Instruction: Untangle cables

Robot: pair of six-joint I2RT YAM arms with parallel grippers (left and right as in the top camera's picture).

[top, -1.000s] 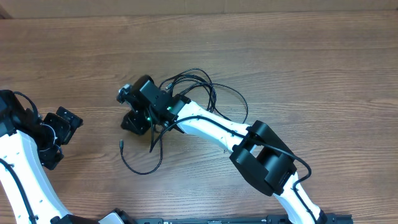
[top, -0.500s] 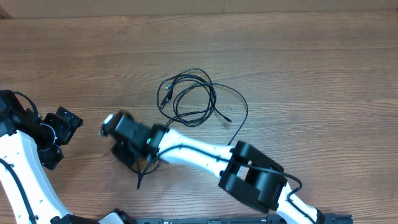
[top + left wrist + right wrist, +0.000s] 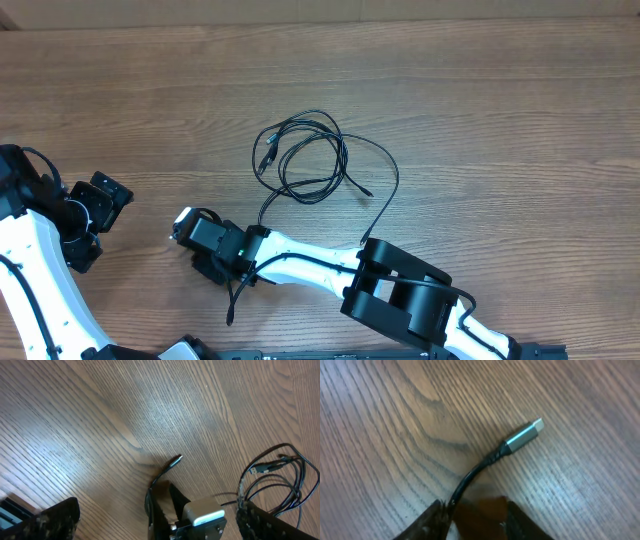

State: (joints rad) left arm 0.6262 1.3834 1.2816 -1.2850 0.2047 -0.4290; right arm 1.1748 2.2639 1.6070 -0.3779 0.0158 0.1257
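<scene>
Cables (image 3: 267, 157): loose loops mid-worktop (image 3: 500, 100), open room all round, well clear of edges. One strand (image 3: 470, 477), silver-plugged, between right hand's parted fingers near front edge. Left hand (image 3: 100, 222): spread, holding nothing, near left edge.

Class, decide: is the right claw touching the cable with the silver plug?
Touching. The right wrist view shows the right claw with one finger against the cable.
</scene>
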